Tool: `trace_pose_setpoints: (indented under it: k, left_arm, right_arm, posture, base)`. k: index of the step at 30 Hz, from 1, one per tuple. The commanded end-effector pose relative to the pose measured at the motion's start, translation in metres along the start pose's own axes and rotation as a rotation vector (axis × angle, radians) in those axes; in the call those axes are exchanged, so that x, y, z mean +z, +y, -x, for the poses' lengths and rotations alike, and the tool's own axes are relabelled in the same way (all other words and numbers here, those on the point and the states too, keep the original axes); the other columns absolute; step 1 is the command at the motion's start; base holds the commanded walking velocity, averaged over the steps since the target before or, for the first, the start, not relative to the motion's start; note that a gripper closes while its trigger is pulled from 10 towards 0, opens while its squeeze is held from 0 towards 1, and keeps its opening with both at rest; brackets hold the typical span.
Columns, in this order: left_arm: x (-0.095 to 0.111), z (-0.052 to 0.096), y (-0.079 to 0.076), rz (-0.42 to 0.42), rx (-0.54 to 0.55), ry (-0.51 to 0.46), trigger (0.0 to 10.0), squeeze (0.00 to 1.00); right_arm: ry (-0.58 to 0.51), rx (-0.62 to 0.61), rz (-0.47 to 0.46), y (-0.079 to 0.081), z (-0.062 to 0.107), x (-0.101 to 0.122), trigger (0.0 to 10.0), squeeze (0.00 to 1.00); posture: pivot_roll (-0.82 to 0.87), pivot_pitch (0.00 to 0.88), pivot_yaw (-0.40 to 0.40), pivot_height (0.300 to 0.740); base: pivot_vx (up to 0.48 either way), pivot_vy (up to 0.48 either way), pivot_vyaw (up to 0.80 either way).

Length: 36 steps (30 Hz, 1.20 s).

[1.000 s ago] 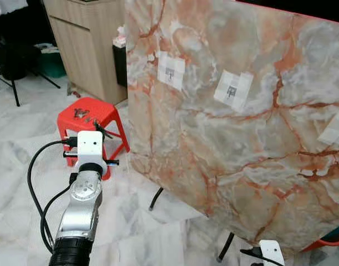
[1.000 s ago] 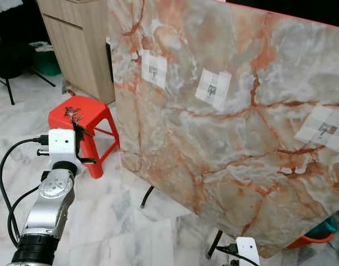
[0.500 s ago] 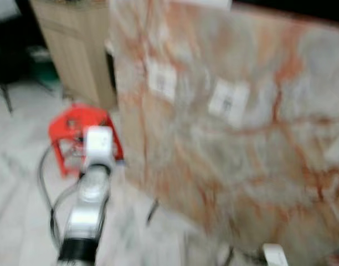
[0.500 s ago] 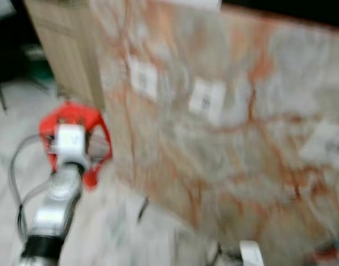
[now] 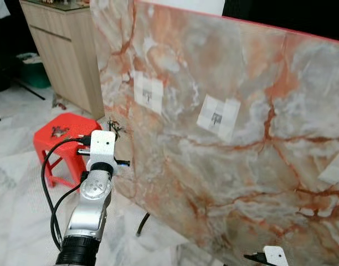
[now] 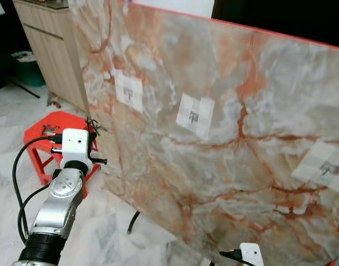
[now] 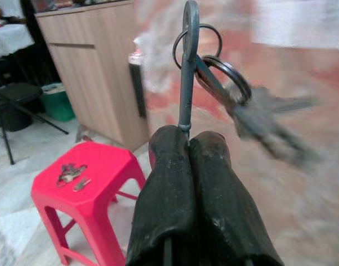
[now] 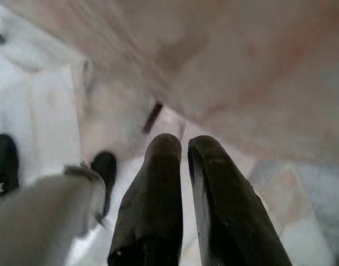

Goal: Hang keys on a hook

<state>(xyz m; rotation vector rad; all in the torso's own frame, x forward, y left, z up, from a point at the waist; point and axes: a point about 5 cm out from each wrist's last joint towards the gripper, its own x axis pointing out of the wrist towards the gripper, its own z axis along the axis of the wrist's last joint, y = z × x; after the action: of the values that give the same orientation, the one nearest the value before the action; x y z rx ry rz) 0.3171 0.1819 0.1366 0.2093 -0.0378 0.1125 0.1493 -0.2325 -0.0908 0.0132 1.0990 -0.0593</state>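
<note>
Pinching the keys (image 7: pixel 236 105) by a thin upright stem between closed left gripper (image 7: pixel 189 145) fingers, raised beside the marble board (image 5: pixel 241 138) so the ring hangs free for the nearest hook (image 5: pixel 147 98); right gripper (image 8: pixel 183 145) low, fingers nearly together, empty.

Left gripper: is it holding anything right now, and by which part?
Yes. The left gripper is shut on the keys, pinching the lower end of the upright metal clip that carries the rings.

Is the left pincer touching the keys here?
Touching. The left wrist view shows the left pincer shut on the keys' metal ring piece, which rises from between its fingertips.
</note>
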Motion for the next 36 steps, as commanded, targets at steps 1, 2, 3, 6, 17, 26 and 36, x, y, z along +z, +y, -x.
trace_pose_setpoints:
  k: [1,2,3,6,17,26,36]
  left_arm:
    - [0.008,-0.002,0.004,-0.001,0.017,-0.033,10.0,0.0]
    - [0.008,-0.002,0.004,-0.001,0.018,-0.033,10.0,0.0]
    - [0.008,-0.002,0.004,0.0,0.018,-0.034,10.0,0.0]
    - [0.009,-0.002,0.004,0.0,0.018,-0.039,10.0,0.0]
    - [0.021,-0.002,-0.009,-0.077,-0.065,-0.114,10.0,0.0]
    - [0.038,-0.003,-0.021,-0.127,-0.109,-0.186,10.0,0.0]
    - [0.043,-0.004,-0.047,-0.149,-0.18,-0.206,10.0,0.0]
  right_arm:
    - [-0.018,-0.003,0.003,-0.001,0.0,0.007,10.0,0.0]
    - [-0.018,-0.003,0.004,-0.001,0.0,0.007,10.0,0.0]
    - [-0.018,-0.002,0.004,-0.001,0.0,0.007,10.0,0.0]
    - [-0.018,-0.002,0.004,-0.001,0.0,0.007,10.0,0.0]
    - [-0.015,-0.002,0.009,-0.001,0.0,0.007,10.0,0.0]
    - [-0.015,-0.002,0.013,-0.002,0.0,0.007,10.0,0.0]
    - [-0.015,-0.001,0.018,-0.002,0.0,0.007,10.0,0.0]
  posture:
    - [0.01,0.0,-0.114,0.74]
    - [0.01,0.0,-0.114,0.74]
    - [0.01,0.0,-0.114,0.74]
    - [0.01,0.0,-0.114,0.74]
    - [0.01,0.0,-0.115,0.74]
    - [0.01,0.0,-0.119,0.74]
    - [0.0,0.0,-0.126,0.74]
  base:
    - [0.285,0.0,0.0]
    - [0.285,0.0,0.0]
    - [0.292,0.0,0.0]
    - [0.291,0.0,0.0]
    - [0.182,0.0,0.0]
    - [0.0,0.0,0.0]
    - [0.0,0.0,0.0]
